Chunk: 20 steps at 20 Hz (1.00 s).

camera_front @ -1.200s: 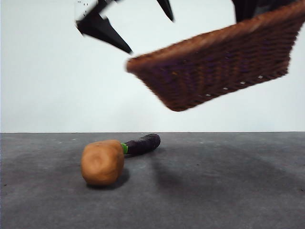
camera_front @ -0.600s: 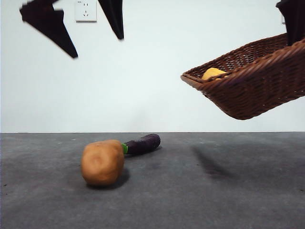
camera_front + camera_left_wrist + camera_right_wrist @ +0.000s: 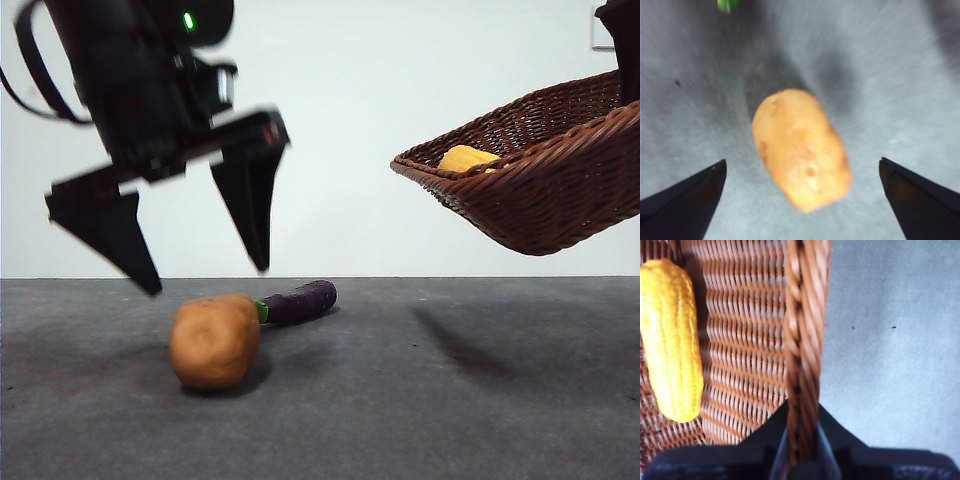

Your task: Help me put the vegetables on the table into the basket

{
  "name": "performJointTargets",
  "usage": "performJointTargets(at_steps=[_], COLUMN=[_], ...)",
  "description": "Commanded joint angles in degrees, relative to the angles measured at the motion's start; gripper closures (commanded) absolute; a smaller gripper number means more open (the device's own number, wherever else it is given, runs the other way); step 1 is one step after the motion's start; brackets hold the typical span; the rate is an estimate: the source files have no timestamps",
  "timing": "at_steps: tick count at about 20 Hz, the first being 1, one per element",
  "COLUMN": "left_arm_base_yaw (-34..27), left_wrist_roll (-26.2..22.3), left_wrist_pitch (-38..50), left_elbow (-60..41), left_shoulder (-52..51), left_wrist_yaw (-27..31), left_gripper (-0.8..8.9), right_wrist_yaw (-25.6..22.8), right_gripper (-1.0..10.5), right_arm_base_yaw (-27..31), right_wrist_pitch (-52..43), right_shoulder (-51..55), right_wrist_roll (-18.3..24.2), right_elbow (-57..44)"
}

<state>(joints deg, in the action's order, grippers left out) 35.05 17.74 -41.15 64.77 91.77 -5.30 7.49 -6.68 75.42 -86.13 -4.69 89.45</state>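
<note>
Left gripper (image 3: pixel 205 280) hangs over the potato (image 3: pixel 215 340), jaws spread wide to straddle it. The potato lies on the counter (image 3: pixel 450 420), eggplant (image 3: pixel 298 301) just behind. Right gripper (image 3: pixel 801 440) pinches the basket (image 3: pixel 540 190) rim, holding it aloft and tilted; yellow vegetable (image 3: pixel 468 158) already inside.
</note>
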Motion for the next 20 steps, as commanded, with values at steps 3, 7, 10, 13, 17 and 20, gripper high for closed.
performJointTargets(at_steps=[3, 7, 10, 13, 17, 20], left_arm_base_yaw=[0.28, 0.28, 0.24, 0.33, 0.48, 0.72], left_wrist_roll=[2.73, 2.27, 0.76, -0.07, -1.97, -2.19], left_wrist_pitch=[4.02, 3.93, 1.4, 2.14, 2.73, 2.56], left_elbow=[-0.42, -0.42, -0.42, -0.42, -0.15, 0.13], left_shoulder=[4.74, 5.03, 6.75, 7.23, 4.26, -2.21], left_wrist_yaw=[0.0, 0.59, 0.63, 0.83, 0.37, -4.37], left_gripper=[2.97, 4.39, 4.42, 7.07, 8.22, 8.22], right_wrist_yaw=[0.46, 0.48, 0.48, 0.48, 0.48, 0.46], right_gripper=[9.5, 9.5, 9.5, 9.5, 9.5, 9.5], right_arm_base_yaw=[-0.04, -0.04, -0.04, -0.04, -0.04, -0.04], right_wrist_pitch=[0.09, 0.04, -0.04, 0.42, 1.09, 0.9], right_shoulder=[-0.26, -0.26, -0.26, -0.26, -0.26, -0.26], right_wrist_roll=[0.52, 0.92, 0.92, 1.31, 1.95, 1.92], right_elbow=[-0.17, -0.17, -0.17, -0.17, -0.17, -0.17])
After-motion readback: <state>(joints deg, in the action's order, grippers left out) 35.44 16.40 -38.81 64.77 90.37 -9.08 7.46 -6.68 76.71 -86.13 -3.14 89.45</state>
